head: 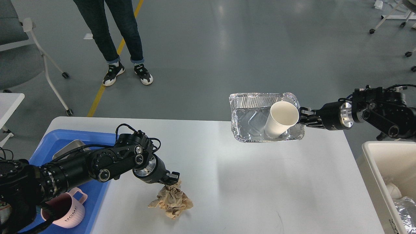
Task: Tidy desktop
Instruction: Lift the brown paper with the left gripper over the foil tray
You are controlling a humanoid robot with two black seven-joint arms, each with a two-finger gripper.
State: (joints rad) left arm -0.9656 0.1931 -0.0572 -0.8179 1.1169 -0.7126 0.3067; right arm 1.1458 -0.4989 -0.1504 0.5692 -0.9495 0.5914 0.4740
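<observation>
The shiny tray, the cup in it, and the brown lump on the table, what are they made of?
The tray looks like thin aluminium foil: silvery, mirror-bright, with pressed ridges and a crimped rim. The cup seems to be paper: plain matte white with a rolled lip. The lump is probably crumpled brown paper, dull and full of sharp creases, maybe a napkin.

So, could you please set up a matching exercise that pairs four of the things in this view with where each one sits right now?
Things:
1. paper cup
2. crumpled brown paper
3. pink mug
4. foil tray

Places:
A. on the blue tray at the left edge of the desktop
B. held at its rim by the right gripper, above the far edge
C. leaning inside the foil tray
D. lying on the desktop under the left gripper

Pairs: 1-C, 2-D, 3-A, 4-B
</observation>
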